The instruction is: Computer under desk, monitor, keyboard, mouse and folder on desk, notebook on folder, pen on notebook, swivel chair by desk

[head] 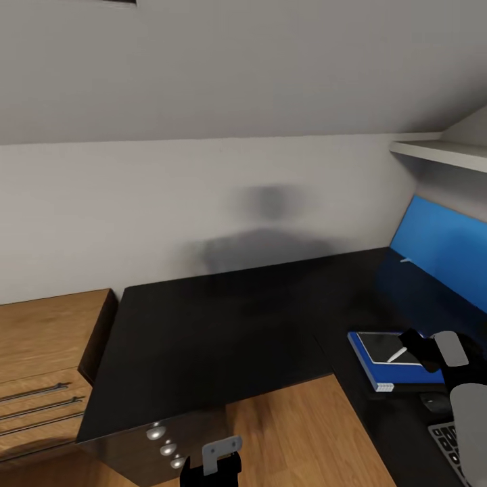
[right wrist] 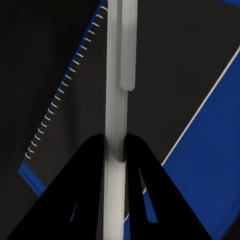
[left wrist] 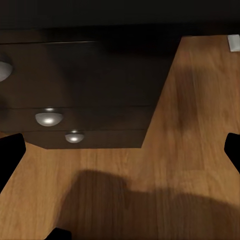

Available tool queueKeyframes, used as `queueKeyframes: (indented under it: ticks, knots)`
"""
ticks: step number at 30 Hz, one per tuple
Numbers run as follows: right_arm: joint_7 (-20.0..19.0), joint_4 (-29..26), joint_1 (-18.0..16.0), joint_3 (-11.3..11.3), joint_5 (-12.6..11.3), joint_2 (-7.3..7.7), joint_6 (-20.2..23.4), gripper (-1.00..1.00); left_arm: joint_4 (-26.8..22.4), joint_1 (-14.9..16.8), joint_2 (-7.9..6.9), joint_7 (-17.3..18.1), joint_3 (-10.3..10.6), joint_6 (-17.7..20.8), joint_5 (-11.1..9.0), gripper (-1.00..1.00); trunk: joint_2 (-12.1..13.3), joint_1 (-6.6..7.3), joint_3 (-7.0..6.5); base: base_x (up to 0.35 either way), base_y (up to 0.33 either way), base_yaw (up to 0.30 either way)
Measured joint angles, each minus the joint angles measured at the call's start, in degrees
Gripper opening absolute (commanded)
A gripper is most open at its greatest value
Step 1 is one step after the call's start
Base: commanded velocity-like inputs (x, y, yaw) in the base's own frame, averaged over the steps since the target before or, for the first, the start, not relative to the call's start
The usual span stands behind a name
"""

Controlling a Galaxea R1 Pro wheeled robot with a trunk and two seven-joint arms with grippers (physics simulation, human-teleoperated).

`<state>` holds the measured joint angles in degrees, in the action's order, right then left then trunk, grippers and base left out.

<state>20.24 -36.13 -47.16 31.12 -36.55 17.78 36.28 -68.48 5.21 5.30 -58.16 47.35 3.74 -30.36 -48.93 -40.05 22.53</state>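
Note:
The blue folder [head: 376, 372] lies on the black desk [head: 223, 325] at the right, with the dark grey notebook [head: 379, 345] on top of it. My right gripper [head: 414, 346] is shut on the white pen [head: 398, 353], holding it over the notebook. In the right wrist view the black fingers [right wrist: 92, 165] clamp the pen [right wrist: 116, 90] above the notebook [right wrist: 65, 85] and the folder [right wrist: 210, 165]. Whether the pen touches the notebook I cannot tell. The mouse [head: 436, 403] and the keyboard [head: 448, 439] lie nearer me. A blue-faced flat panel, apparently the monitor [head: 439, 247], stands behind. My left gripper [head: 211, 468] hangs open low.
The desk's drawer unit with round silver knobs [head: 166, 446] [left wrist: 49, 118] faces my left gripper [left wrist: 120, 155] over the wood floor [head: 291, 433]. A light wood dresser [head: 47, 358] stands left of the desk. A white shelf [head: 439, 152] juts out above the far right.

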Motion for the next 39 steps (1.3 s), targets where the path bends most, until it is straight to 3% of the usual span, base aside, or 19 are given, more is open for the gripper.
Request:
queueKeyframes:
  ticks: [14, 39]
  knots:
    - [0.0, 0.0, 0.0, 0.0, 0.0, 0.07, 0.0, -1.00, 0.1, 0.0, 0.00, 0.0, 0.0, 0.0, 0.0, 1.00, -5.6, -3.08, 2.52, 0.000, 0.000, 0.000]
    - [0.0, -0.1, 0.0, 0.0, 0.0, 0.16, 0.0, -1.00, 0.3, 0.0, -0.27, -0.2, 0.0, 0.0, 0.1, 1.00, -5.6, -3.08, 2.52, 0.055, 0.000, 0.000]
